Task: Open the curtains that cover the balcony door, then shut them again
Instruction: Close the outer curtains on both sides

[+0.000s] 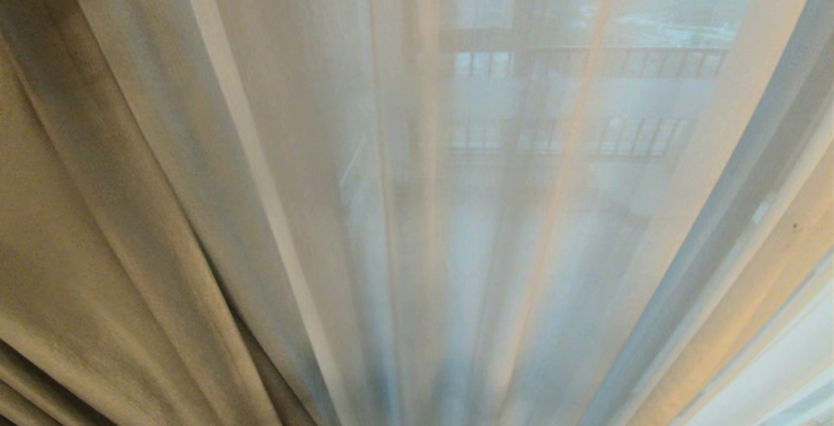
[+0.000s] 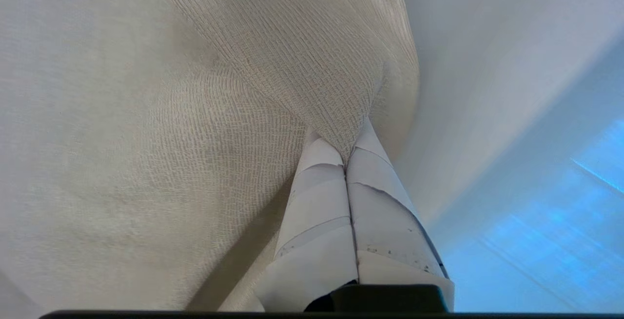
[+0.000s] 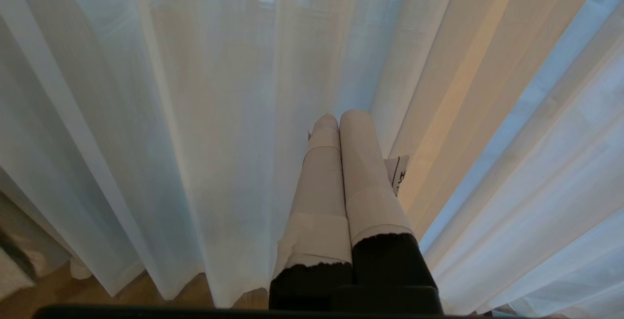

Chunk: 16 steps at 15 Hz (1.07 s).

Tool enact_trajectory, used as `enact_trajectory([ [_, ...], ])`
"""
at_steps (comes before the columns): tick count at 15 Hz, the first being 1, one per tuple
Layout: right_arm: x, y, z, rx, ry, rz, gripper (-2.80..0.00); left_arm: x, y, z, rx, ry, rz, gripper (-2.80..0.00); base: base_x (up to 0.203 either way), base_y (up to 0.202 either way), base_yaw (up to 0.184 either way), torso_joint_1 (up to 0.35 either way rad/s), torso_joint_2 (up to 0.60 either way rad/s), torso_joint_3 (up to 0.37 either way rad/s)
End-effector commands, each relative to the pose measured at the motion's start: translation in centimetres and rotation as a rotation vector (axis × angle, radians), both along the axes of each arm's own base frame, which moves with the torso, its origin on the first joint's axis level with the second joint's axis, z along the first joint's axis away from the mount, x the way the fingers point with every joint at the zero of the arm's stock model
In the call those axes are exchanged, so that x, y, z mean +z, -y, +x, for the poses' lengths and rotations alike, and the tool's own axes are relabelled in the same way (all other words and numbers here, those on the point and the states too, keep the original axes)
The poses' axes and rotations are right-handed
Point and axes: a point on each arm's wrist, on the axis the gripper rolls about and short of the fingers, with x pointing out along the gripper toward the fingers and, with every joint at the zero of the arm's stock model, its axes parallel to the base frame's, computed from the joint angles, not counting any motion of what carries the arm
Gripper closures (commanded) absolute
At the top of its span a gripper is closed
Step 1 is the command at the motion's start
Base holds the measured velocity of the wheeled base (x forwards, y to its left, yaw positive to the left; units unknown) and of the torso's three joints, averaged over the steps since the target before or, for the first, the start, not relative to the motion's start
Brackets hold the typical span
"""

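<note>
At the left edge of the head view I see the heavy grey-beige drape (image 1: 71, 230) bunched in folds that run from upper left down toward lower centre. Only a small dark piece of my left arm is in that view, but its wrist camera shows the left gripper (image 2: 347, 155) with its taped fingers pressed together on a fold of that same woven drape (image 2: 292, 65); the cloth puckers and fans out from the fingertips, so I read it as pinched. The drape's long axis is its hanging length, so I judge any pull has to go sideways across it, along the rail.

Moving right, the white sheer (image 1: 404, 217) fills the centre of the head view, pleats converging toward the bottom. Through it I make out the dark frame of the balcony door (image 1: 528, 15) in the upper right, and a railing (image 1: 651, 61) beyond. So the door is covered by the sheer alone here.

Farther right, the right gripper (image 3: 339, 119) is pressed together on nothing, pointing at the sheer (image 3: 195, 114), close to it. I can't tell if the tips touch it.

No containers are in sight.
</note>
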Motion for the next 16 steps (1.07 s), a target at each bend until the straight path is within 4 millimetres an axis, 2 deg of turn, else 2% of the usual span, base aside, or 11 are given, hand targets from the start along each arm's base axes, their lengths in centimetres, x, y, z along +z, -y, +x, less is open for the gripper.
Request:
enact_trajectory([
  [1,0.0,0.0,0.0,0.001,-0.002,-0.001,0.00,0.2,2.1,-0.9,-0.068,0.010,-0.003,0.00,0.000,0.000,0.000,0.000,0.00,0.000],
  [10,0.0,0.0,0.0,0.000,-0.002,-0.001,0.00,0.1,8.1,-1.4,-0.263,0.011,-0.012,0.00,0.000,0.000,0.000,0.000,0.00,0.000],
  [16,0.0,0.0,0.0,0.001,-0.001,-0.001,0.00,-0.1,10.9,-1.7,-0.309,0.005,-0.038,0.00,0.000,0.000,0.000,0.000,0.00,0.000],
])
